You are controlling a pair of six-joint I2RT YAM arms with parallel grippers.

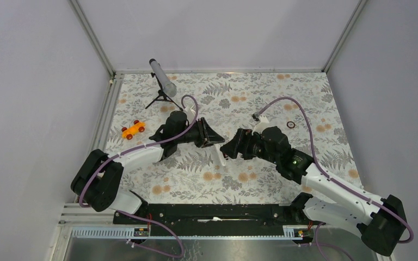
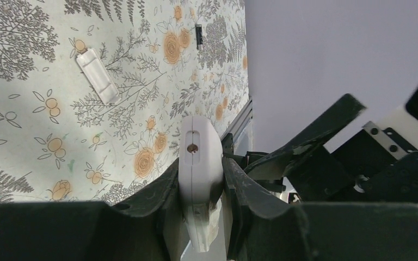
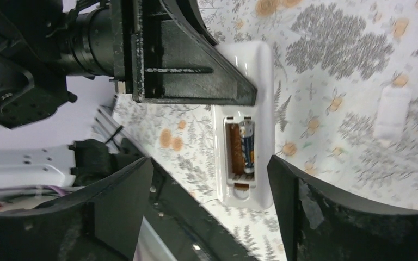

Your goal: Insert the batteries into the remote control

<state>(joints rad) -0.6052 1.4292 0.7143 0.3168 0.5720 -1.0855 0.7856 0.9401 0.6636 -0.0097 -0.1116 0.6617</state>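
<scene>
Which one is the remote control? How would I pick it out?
Look to the middle of the flowered table. The remote control is the white bar clamped there in the black left gripper. Unlike the smaller loose white piece lying on the table, its open back shows a battery.

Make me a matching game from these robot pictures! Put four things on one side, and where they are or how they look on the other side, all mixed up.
Things:
1. remote control
2. battery
3. toy car
4. right claw

Clues:
A. orange
B. open
C. lying in the remote's uncovered slot
D. squeezed in the left claw

Pairs: 1-D, 2-C, 3-A, 4-B
</scene>
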